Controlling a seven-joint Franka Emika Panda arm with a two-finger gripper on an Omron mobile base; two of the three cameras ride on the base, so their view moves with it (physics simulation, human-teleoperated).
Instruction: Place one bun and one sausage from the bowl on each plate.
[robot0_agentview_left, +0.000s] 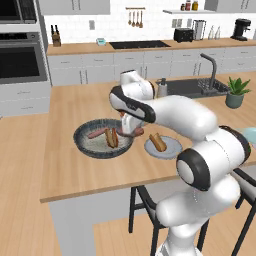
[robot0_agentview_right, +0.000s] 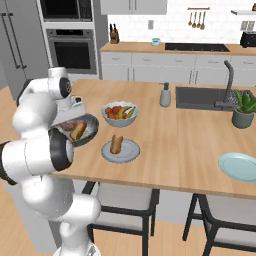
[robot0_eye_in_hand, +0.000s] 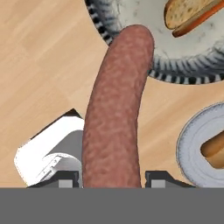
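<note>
Right now the bowl near the counter's front edge holds a sausage and a bun. Just beside it, the nearer plate carries one bun; the other plate lies bare, well apart along the front edge. Above the bowl's rim, the gripper pinches a second sausage, its long axis running straight out from the fingers.
</note>
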